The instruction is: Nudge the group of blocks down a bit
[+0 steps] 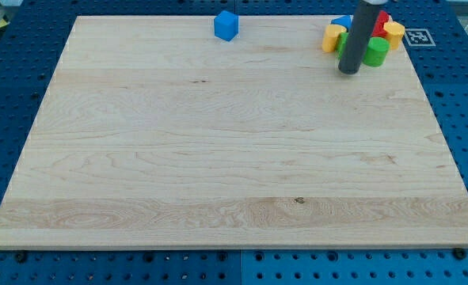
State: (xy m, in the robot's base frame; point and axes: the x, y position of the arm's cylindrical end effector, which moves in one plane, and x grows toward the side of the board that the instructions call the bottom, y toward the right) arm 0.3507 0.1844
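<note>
I am looking at the board and the group of blocks is sitting at its top right corner, while a single blue cube is standing apart, far to the group's left along the same top edge. In the group I am seeing a yellow block on its left side, a green cylinder at its lower right, another yellow block on the right, a red block at the top and a bit of a blue block at the upper left; the rod is hiding the middle, so other pieces there I cannot tell. My tip is resting on the board just below the group's lower left edge, between the first yellow block and the green cylinder and a little under them. There is no hand to spread or close, only the plain rod. This is the relation that matters: the group is lying above my tip, and a nudge down must come from the group's top side. So I am judging that I must first go around the group to the side near the board's top edge, where very little room is remaining.
</note>
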